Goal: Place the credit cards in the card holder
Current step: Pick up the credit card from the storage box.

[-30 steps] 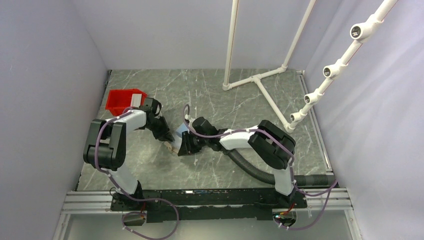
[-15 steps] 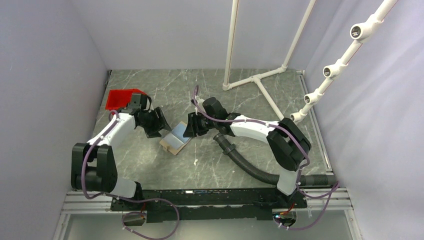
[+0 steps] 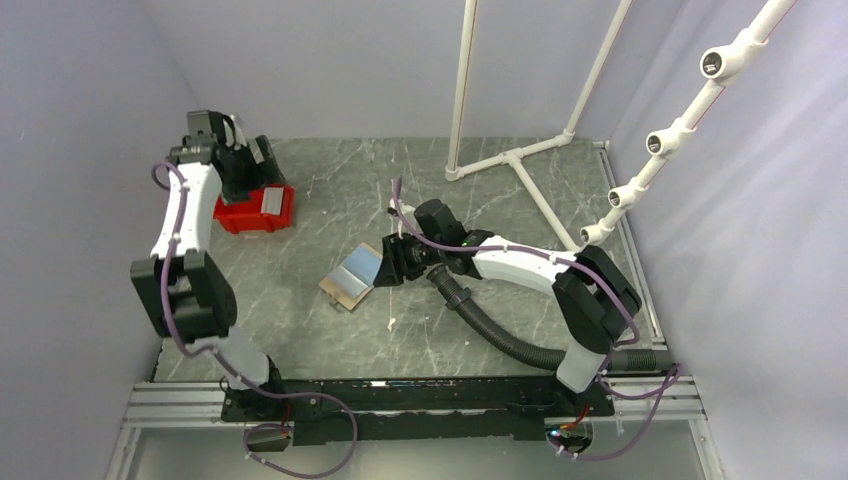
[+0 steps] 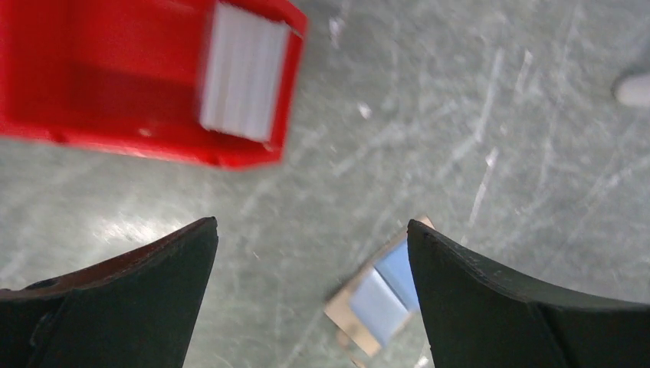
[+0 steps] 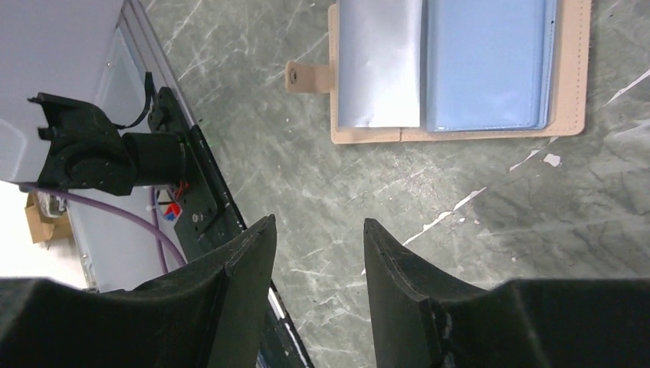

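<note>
top external: high, behind the arm bases (image 3: 255, 385), tilted down over the whole table (image 3: 330, 340). left wrist: raised at far left, facing down onto red bin (image 4: 115, 84), card holder (image 4: 379, 295) distant. right wrist: low, close above card holder, facing down. shared by all three: card holder.

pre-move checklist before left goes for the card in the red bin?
1. Left gripper open, empty: ok.
2. Whitish card lying uncovered in red bin: ok.
3. Left gripper down at card height: not ok, it hangs above the bin.
4. Card holder lying open on the table: ok.
5. Right gripper empty, clear of the holder: ok.
6. Free slot in the holder: cannot tell.
</note>
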Robot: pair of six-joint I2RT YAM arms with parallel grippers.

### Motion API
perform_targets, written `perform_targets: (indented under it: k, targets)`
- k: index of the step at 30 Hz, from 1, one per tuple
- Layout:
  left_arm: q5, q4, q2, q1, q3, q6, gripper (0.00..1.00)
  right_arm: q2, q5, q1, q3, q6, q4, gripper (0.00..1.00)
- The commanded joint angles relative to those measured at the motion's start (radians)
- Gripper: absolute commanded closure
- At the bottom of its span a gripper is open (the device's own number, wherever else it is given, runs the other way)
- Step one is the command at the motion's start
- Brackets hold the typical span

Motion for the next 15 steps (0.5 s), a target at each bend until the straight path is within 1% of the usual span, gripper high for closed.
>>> perform_targets:
  k: [1, 4, 6, 11, 15]
  targets:
    - [0.013, -0.071, 0.206, 0.058, 0.196, 0.171, 0.01, -0.052, -0.046, -0.009, -0.009, -0.022, 0.010, 0.51]
    - [0.011, -0.128, 0.336, 0.075, 0.327, 0.188, 0.01, -0.065, -0.065, -0.028, -0.012, -0.012, 0.006, 0.51]
    - [0.047, -0.105, 0.390, 0.090, 0.359, 0.180, 0.01, -0.078, -0.078, -0.047, -0.018, -0.005, 0.005, 0.51]
    - [0.094, -0.031, 0.477, 0.110, 0.358, 0.168, 0.00, -0.103, -0.075, -0.085, -0.003, -0.043, -0.061, 0.51]
    - [0.132, 0.005, 0.515, 0.137, 0.329, 0.168, 0.01, -0.123, -0.082, -0.104, -0.026, -0.052, -0.063, 0.51]
